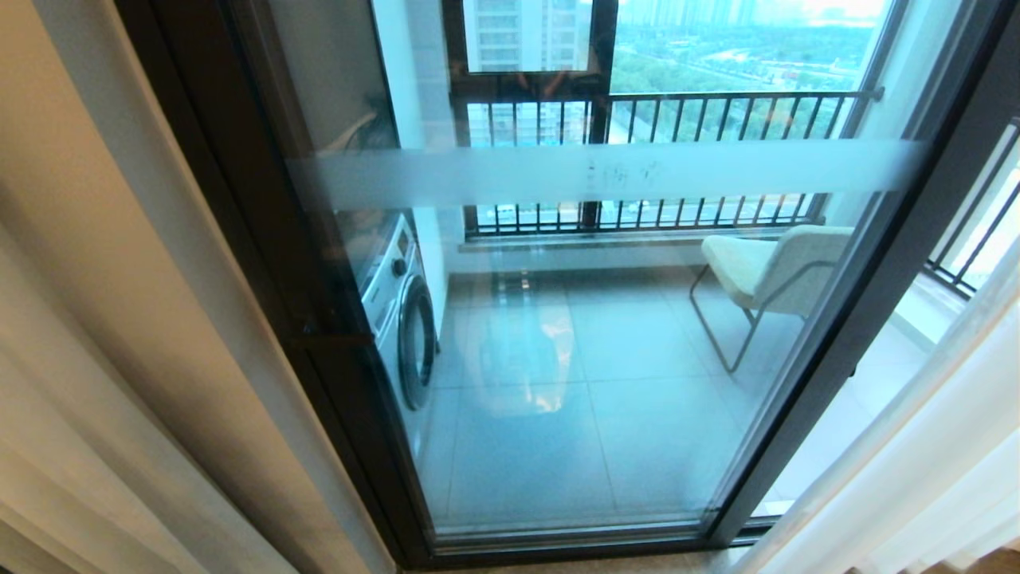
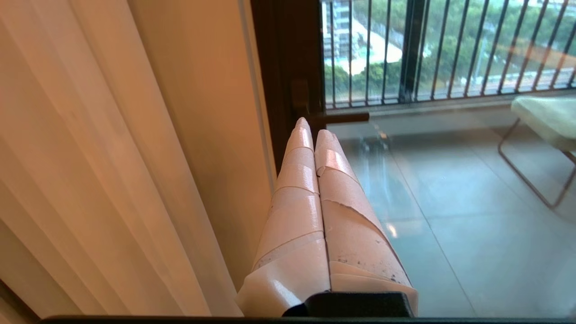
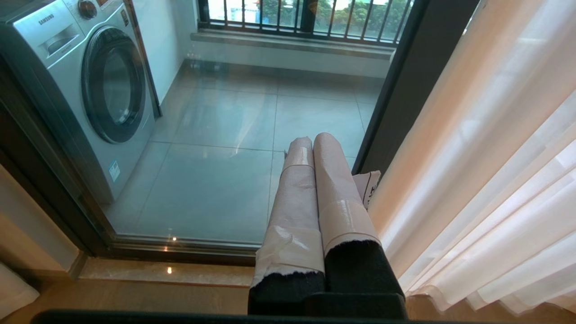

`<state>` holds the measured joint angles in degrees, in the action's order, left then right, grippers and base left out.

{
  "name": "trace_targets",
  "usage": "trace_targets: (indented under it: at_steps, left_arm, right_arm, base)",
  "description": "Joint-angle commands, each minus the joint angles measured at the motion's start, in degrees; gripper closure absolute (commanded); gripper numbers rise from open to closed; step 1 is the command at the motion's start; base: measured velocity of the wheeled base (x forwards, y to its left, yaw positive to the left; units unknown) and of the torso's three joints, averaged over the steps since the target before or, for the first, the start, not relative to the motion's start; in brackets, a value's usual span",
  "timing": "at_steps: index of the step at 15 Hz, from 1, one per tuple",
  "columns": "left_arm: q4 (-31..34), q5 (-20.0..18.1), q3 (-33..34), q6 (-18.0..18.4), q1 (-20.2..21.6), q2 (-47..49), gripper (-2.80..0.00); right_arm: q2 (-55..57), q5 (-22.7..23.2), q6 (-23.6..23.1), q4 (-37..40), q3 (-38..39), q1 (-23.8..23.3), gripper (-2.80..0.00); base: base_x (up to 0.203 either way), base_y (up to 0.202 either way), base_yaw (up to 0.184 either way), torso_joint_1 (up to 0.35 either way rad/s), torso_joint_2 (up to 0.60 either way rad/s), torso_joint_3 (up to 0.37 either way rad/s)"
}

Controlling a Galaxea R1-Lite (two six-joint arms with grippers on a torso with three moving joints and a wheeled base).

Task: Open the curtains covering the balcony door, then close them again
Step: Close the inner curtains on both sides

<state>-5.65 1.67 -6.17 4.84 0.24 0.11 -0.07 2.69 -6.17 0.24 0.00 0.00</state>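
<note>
Two curtains [image 1: 916,470] were visible, one bunch at each side of the frame: the sheer white folds at the lower right and a second pale panel [image 1: 103,359] along the left edge. Between them stood the balcony door [image 1: 590,171], uncovered, clear glass in a dark frame with one frosted band across the upper middle. Behind the glass were one washing machine [image 1: 402,319] and one chair [image 1: 769,275]. The left gripper [image 2: 313,132] pointed at the door frame, its taped fingers pressed together, empty. The right gripper [image 3: 312,139] was also closed, just beside the right curtain.
</note>
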Motion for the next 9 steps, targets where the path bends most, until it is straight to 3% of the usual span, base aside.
trace_targets:
  at_steps: [1,5,9]
  left_arm:
    - [-0.1,0.5,-2.6,0.7,0.0,0.0,0.00]
    - [-1.1,5.0,-5.4,2.5,0.0,0.0,0.00]
    - [3.1,4.6,-6.5,1.6,0.0,3.1,0.00]
  right_arm:
    - [0.1,0.0,-0.1,0.0,0.0,0.0,0.00]
    - [0.1,0.0,-0.1,0.0,0.0,0.0,0.00]
    - [0.1,0.0,-0.1,0.0,0.0,0.0,0.00]
  base:
    - [0.000,0.000,0.000,0.000,0.00,0.000]
    - [0.000,0.000,0.000,0.000,0.00,0.000]
    - [0.000,0.000,0.000,0.000,0.00,0.000]
